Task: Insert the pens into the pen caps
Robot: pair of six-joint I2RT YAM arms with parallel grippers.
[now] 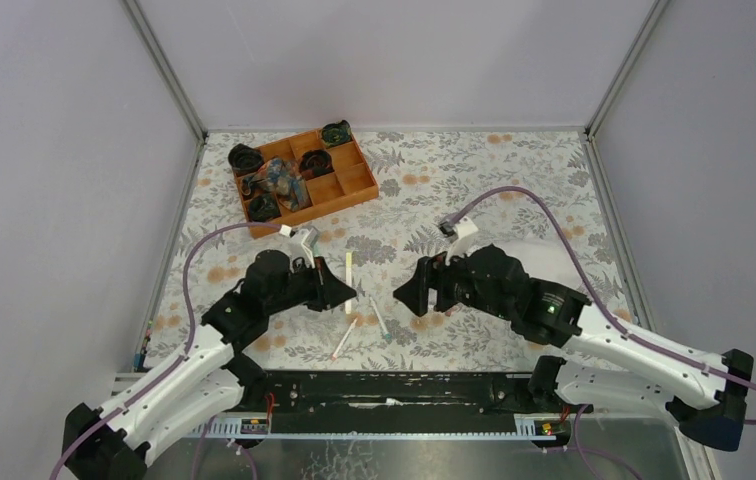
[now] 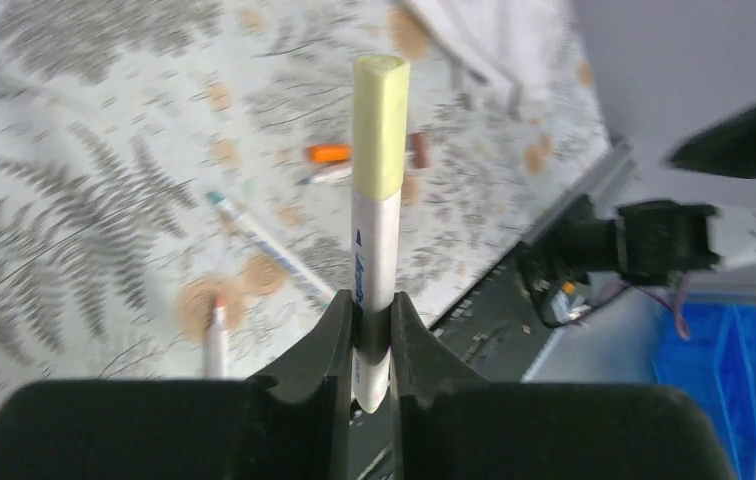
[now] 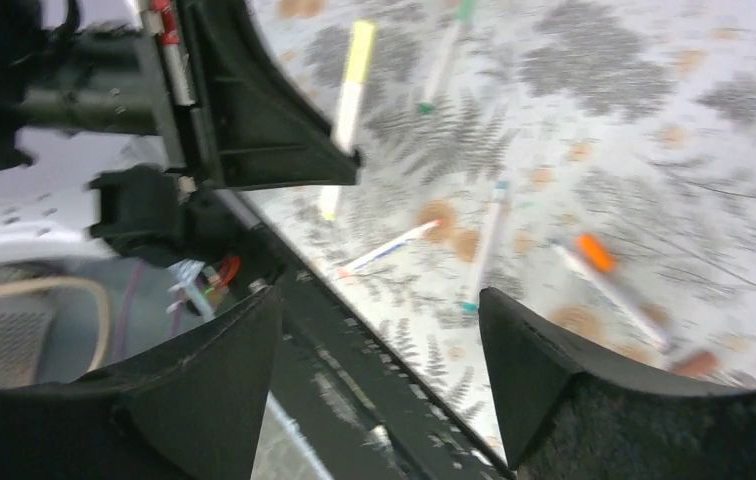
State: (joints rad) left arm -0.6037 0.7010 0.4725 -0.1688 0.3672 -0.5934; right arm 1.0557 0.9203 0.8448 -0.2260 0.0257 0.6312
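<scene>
Fern-print table [image 1: 514, 190]; left tool [image 2: 372, 308] tight on yellow-capped pen [image 2: 375, 235]; right tool [image 3: 379, 300] wide, empty.

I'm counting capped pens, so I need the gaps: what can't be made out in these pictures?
Left wrist: print on the held pen, partly covered by the left gripper.
Right wrist: whether the orange cap sits on a pen; blurred.
Top view: tip colours of the loose pens; too small.

Scattered pens [image 1: 381, 320] crowd the middle ground
</scene>
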